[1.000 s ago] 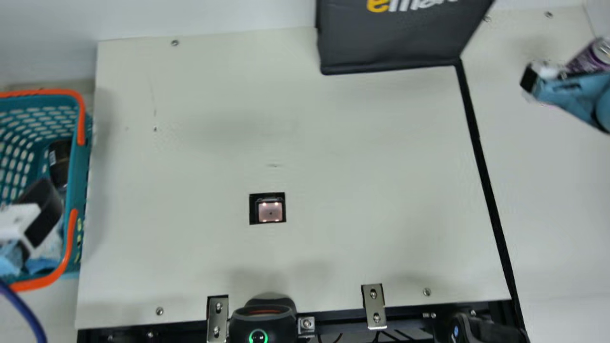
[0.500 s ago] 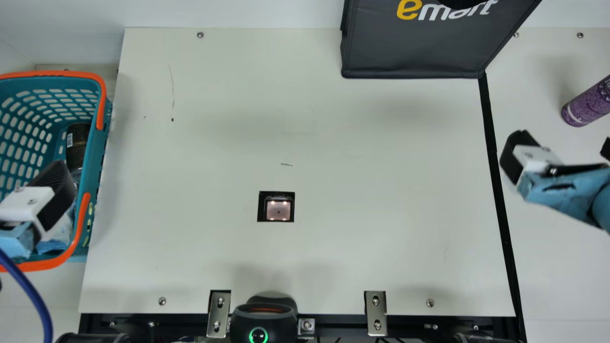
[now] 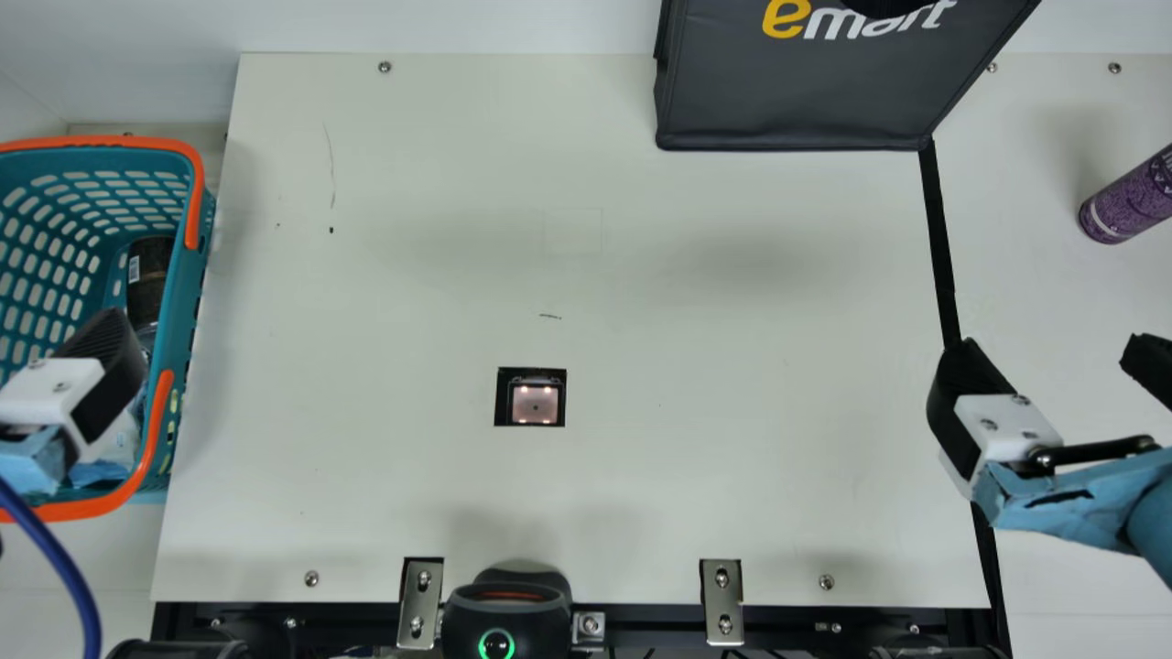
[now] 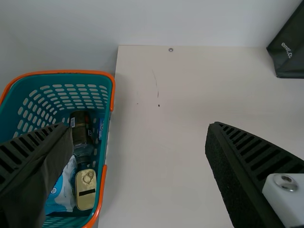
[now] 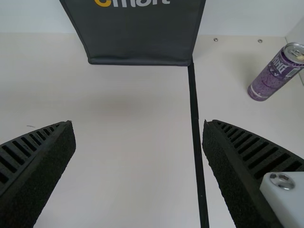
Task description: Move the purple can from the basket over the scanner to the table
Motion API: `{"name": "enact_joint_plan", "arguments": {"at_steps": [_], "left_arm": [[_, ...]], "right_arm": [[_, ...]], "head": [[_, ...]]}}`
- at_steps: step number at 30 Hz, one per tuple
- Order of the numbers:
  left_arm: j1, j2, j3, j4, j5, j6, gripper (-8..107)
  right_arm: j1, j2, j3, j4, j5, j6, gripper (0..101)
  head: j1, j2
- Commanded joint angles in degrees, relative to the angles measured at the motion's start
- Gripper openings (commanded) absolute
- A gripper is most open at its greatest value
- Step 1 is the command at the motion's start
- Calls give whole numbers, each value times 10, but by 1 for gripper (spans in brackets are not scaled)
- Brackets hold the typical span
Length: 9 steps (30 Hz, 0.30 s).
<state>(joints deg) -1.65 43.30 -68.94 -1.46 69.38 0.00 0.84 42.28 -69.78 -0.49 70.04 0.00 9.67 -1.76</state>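
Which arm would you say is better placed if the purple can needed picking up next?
The right, I think: the right gripper is open and empty, on the same side as the purple can, while the left gripper is across by the basket.

Bright, diffuse light | soft shadows on table point(image 3: 412, 476) | 4 glowing spots in scanner point(image 3: 536, 405)

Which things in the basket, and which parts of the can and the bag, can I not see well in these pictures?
- Blue-and-white packet: left wrist view, partly hidden behind a finger of the left gripper.
- Label on the dark bottle: left wrist view, too small to read.
- Purple can: main view, upper end cut off by the right edge.
- Black bag: main view, top cut off by the upper edge.
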Motion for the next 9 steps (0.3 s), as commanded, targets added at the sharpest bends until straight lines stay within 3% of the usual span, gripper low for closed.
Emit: {"name": "enact_joint_plan", "arguments": {"at_steps": [1,9], "left_arm": [[0,0,0,0,0,0,90],[0,0,0,0,0,0,90]], "right_arm": [[0,0,0,0,0,0,95],[0,0,0,0,0,0,95]], "head": [[-17,2],[-17,2]]}}
